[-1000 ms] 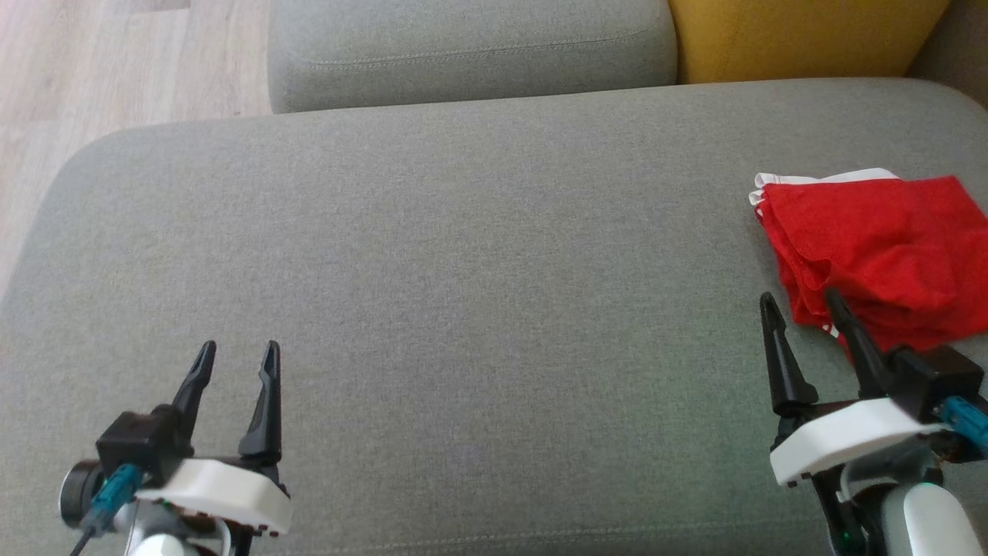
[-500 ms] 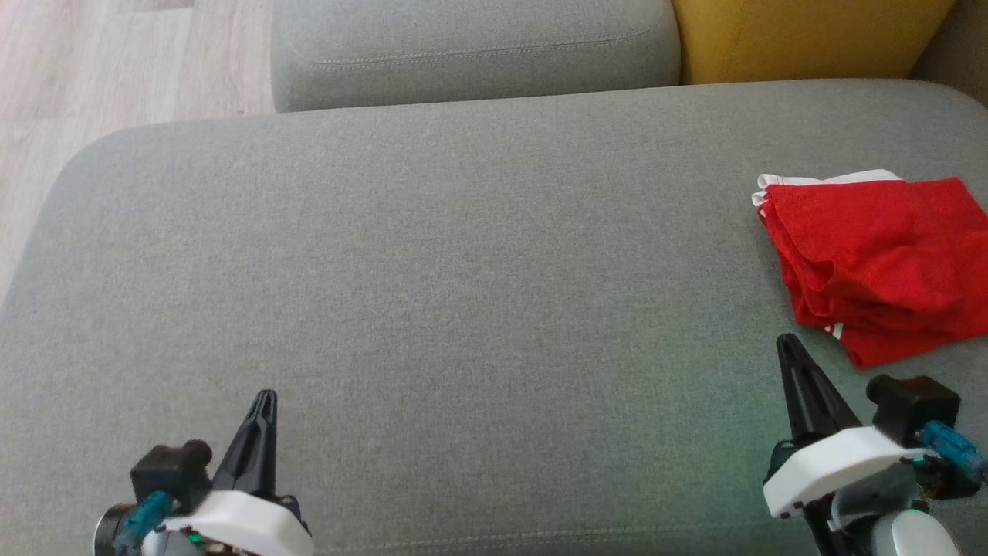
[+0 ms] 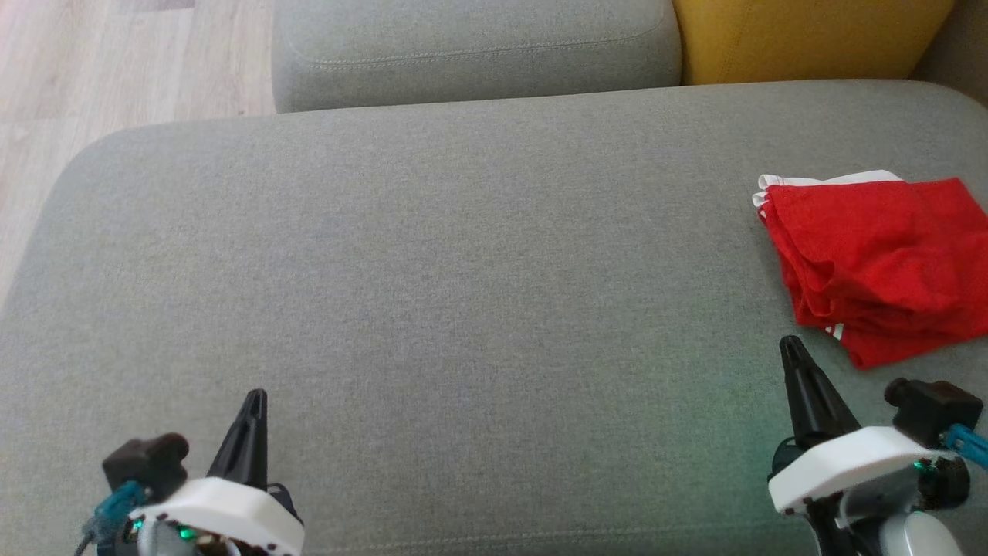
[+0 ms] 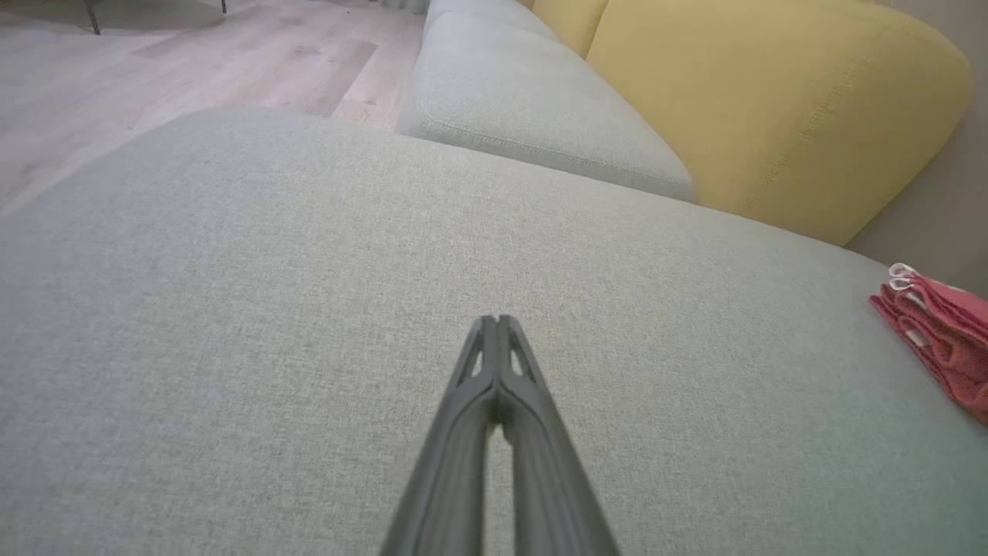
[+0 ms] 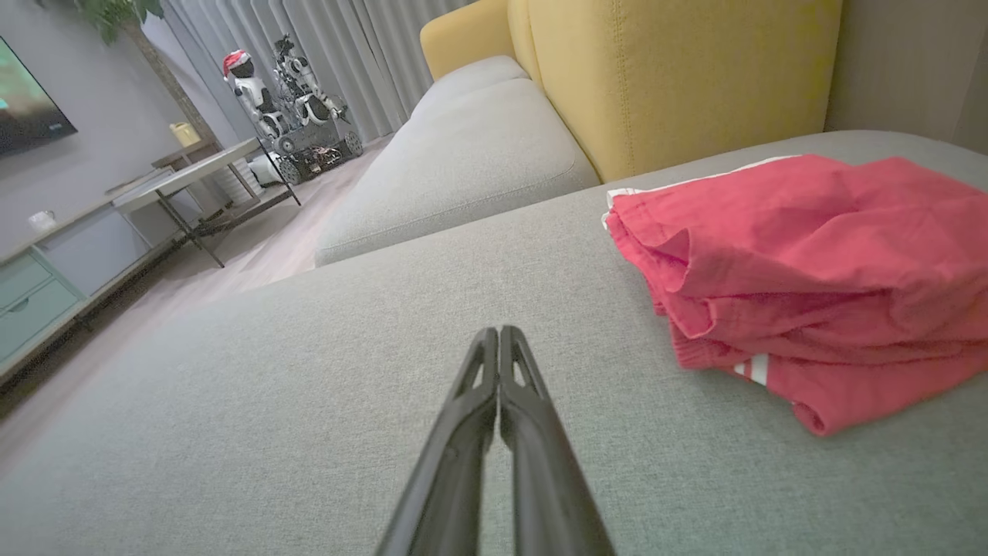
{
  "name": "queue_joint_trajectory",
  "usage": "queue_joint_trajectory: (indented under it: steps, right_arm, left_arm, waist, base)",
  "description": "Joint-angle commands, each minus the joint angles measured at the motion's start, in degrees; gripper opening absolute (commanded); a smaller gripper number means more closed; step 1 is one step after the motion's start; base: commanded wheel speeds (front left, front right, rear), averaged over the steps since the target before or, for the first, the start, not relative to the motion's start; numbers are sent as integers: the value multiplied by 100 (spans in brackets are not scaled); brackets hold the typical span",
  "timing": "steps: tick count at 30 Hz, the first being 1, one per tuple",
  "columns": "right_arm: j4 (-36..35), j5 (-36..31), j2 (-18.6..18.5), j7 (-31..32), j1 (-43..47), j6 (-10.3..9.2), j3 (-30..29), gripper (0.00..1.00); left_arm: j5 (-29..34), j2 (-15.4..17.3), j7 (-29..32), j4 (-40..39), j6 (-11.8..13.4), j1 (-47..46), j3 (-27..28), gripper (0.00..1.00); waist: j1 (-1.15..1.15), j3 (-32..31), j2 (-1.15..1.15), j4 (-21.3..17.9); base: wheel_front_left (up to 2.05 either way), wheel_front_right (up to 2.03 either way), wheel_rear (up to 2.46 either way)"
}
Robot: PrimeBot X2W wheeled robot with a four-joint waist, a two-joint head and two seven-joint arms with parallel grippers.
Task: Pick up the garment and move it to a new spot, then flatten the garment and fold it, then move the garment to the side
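Note:
The garment [image 3: 876,259] is red with a white trim and lies folded at the right edge of the grey sofa cushion [image 3: 463,270]. In the right wrist view the garment [image 5: 818,270] sits to the right of my fingers, and the left wrist view shows the garment [image 4: 942,336] far off at the right edge. My right gripper [image 3: 791,347] rests near the front of the cushion, just short of the garment, shut on nothing, tips together [image 5: 499,333]. My left gripper [image 3: 255,401] sits at the front left, also shut and empty [image 4: 498,320].
A second grey cushion [image 3: 475,46] and a yellow backrest [image 3: 803,35] lie behind. Wooden floor [image 3: 116,69] is off the cushion's left edge. Across the room stand a low table [image 5: 193,177], a cabinet [image 5: 46,293] and a small robot figure [image 5: 293,85].
Both grippers have shut from open and drawn back toward the near edge. The right gripper has pulled clear of the garment's front corner. The garment has not moved.

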Motion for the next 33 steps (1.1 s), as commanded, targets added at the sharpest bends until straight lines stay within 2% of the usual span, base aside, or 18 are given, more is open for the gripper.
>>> queue_joint_trajectory:
  steps: [1,33]
  right_arm:
    - [-147,193,-59,-40,-293,-1,-15,0]
    - [219,2403,-112,-71,-507,-2,-110,0]
  left_arm:
    - [-138,57,21,-132,-64,-295,200,0]
    - [-1855,-370,476,163,-603,-527,894,0]
  waist:
    - [0,0,0,1]
    - [0,-6,0,26]
  base:
    - [0,0,0]
    - [0,0,0]
